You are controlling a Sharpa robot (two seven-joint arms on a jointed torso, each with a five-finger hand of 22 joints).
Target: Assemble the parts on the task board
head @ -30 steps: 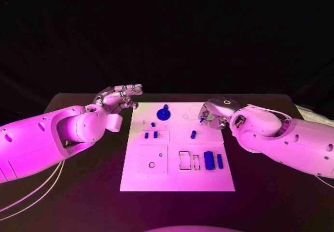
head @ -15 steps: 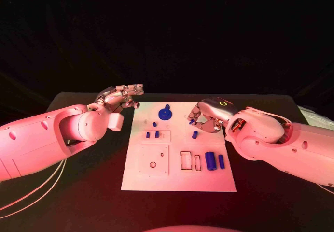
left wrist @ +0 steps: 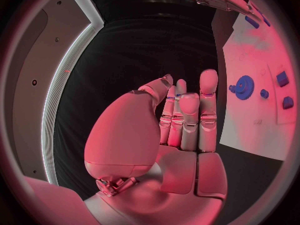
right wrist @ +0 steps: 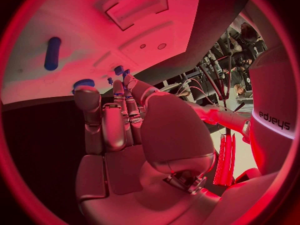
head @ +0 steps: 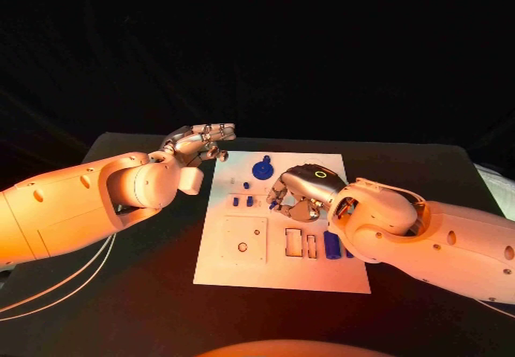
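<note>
Right hand blocks task board centre; near board edge open.

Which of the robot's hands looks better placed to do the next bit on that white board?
Probably the right hand: it hovers over the task board among the small blue parts. The left hand hangs off the board's edge.

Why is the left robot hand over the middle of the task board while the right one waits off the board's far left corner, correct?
Swapped. The head view shows the right robot hand over the middle of the task board, while the left robot hand waits off its far left corner.
</note>
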